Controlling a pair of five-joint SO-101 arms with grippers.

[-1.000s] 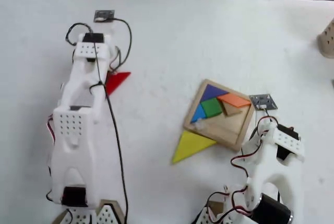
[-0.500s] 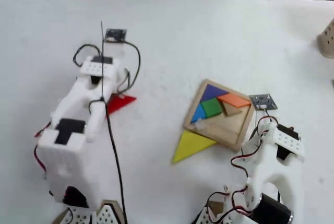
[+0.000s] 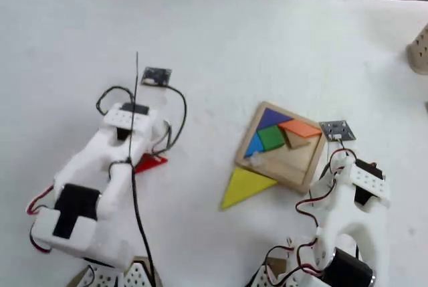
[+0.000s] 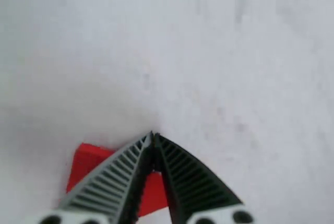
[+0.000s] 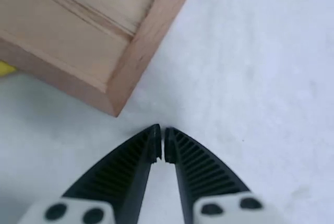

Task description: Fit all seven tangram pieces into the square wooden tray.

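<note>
The left gripper (image 4: pixel 152 139) has its jaws closed tip to tip over the red triangle (image 4: pixel 86 166), which lies on the bench (image 3: pixel 267 46) well apart from the tray (image 3: pixel 277 174), at its 9 o'clock. The right gripper (image 5: pixel 162 143) also has its jaws together, holding nothing, near the tray corner at 4 o'clock.

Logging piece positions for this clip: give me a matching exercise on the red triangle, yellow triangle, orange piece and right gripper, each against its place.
Things:
1. red triangle
2. yellow triangle
3. orange piece
4. right gripper

Places:
A. inside the tray
B. on the table, beside the tray's outer edge
C. on the table, at the left gripper
D. shut, just off a corner of the tray

Pairs: 1-C, 2-B, 3-A, 4-D
</note>
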